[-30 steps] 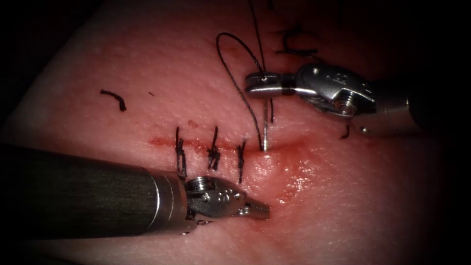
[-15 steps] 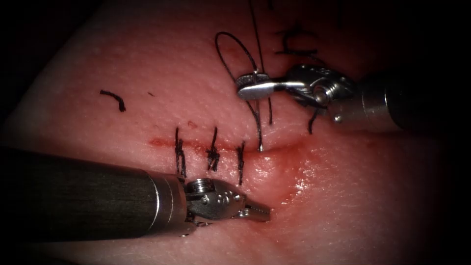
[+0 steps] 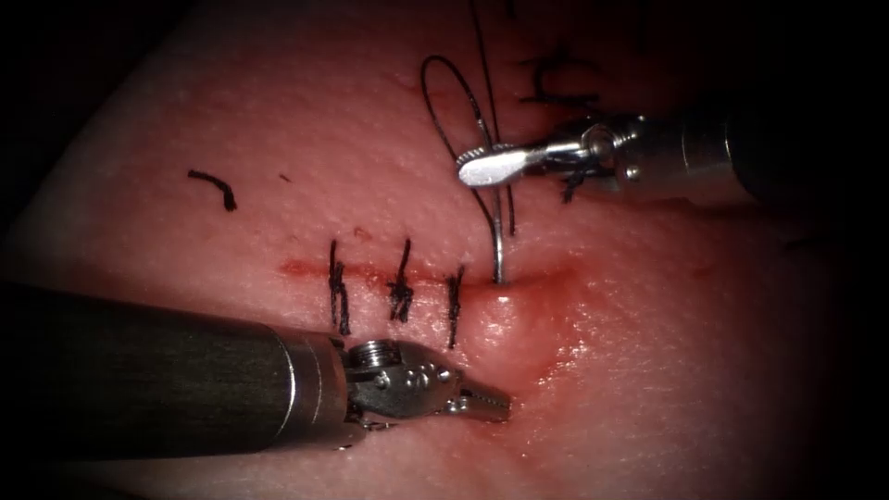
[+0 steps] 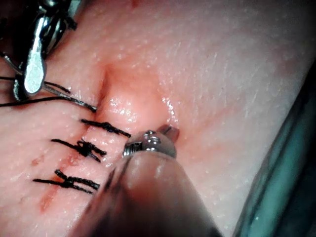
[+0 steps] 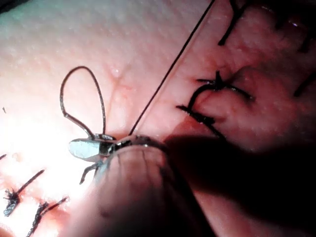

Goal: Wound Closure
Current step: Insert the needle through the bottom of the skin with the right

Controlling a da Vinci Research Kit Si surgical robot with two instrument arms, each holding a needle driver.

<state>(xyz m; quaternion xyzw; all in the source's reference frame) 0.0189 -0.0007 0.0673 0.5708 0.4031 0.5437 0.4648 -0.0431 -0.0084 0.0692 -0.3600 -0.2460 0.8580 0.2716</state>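
My left tool (image 3: 486,402) lies on the near side of the cut (image 3: 426,275), jaws together and gripping nothing, its tip pressed to the tissue (image 3: 278,139) just near of the three tied stitches (image 3: 400,294) that cross the cut's left part. Right of the third stitch, the needle (image 3: 499,236) stands with its tip in the cut. My right tool (image 3: 489,165), on the far side, is clamped on the needle's upper curve, with the thread (image 3: 443,102) looping beyond the jaws.
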